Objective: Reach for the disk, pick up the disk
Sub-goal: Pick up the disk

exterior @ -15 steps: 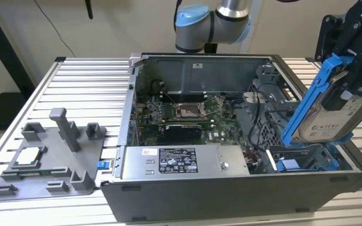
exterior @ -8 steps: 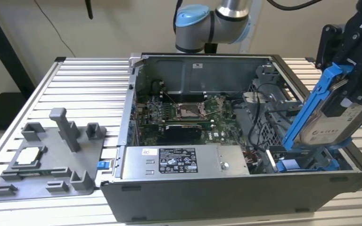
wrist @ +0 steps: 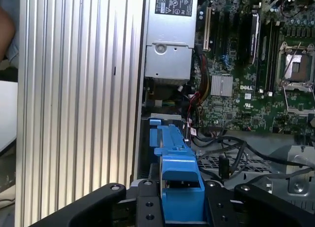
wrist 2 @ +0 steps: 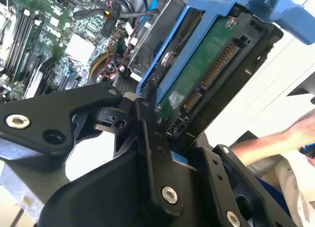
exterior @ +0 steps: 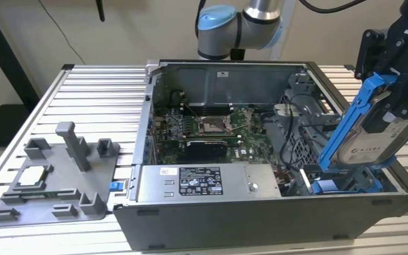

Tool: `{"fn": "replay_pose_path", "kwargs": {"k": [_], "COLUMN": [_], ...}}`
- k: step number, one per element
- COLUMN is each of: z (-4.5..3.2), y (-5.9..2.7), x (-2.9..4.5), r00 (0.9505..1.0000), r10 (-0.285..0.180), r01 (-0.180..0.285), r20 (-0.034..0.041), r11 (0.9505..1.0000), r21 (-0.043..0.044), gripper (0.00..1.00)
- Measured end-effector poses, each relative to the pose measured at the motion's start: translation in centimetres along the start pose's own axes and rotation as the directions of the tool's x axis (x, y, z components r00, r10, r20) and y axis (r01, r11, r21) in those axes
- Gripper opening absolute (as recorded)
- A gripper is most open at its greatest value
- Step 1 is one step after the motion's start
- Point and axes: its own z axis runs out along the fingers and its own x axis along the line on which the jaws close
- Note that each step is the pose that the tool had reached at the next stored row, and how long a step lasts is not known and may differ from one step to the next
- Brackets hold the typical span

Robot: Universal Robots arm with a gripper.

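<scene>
My pincer: my gripper (exterior: 395,95) is clamped on the disk (exterior: 365,146), its black fingers (wrist 2: 155,153) pressing the blue frame from both sides.
Disk position: it stands nearly upright, tilted, lifted partly out of the open computer case (exterior: 261,218) at the exterior view's right; its lower end is level with the case's upper edge.
Case contents: a green motherboard (exterior: 211,130) with an open processor socket (exterior: 210,125), a silver power supply (exterior: 207,183) with a white label along the near wall, black cables, and a blue bracket (exterior: 342,186) low in the drive bay below the disk.
Outside the case: a grey fixture (exterior: 51,183) on the slatted aluminium table (exterior: 98,93) holds a small square silver chip (exterior: 32,177).
Second wrist view: the disk's green circuit board (wrist 2: 197,74) and connector pins, and a person's arm (wrist 2: 268,141) beyond.
First wrist view: the blue frame (wrist: 174,173) seen end-on between my fingers, over the drive bay.
</scene>
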Motion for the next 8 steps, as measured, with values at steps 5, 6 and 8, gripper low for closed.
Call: {"fn": "replay_pose_path", "kwargs": {"k": [5,6,8], "z": [0.02,0.04,0.06], "y": [0.0,0.0,0.05], "x": [0.01,0.05,0.15], "r00": [1.0,1.0,1.0], "r10": [0.0,0.0,0.0], "r01": [0.0,0.0,0.0], "r20": [0.0002,0.0005,0.0], "r11": [1.0,1.0,1.0], "r21": [0.0,0.0,0.0], "gripper": [0.0,0.0,0.0]}}
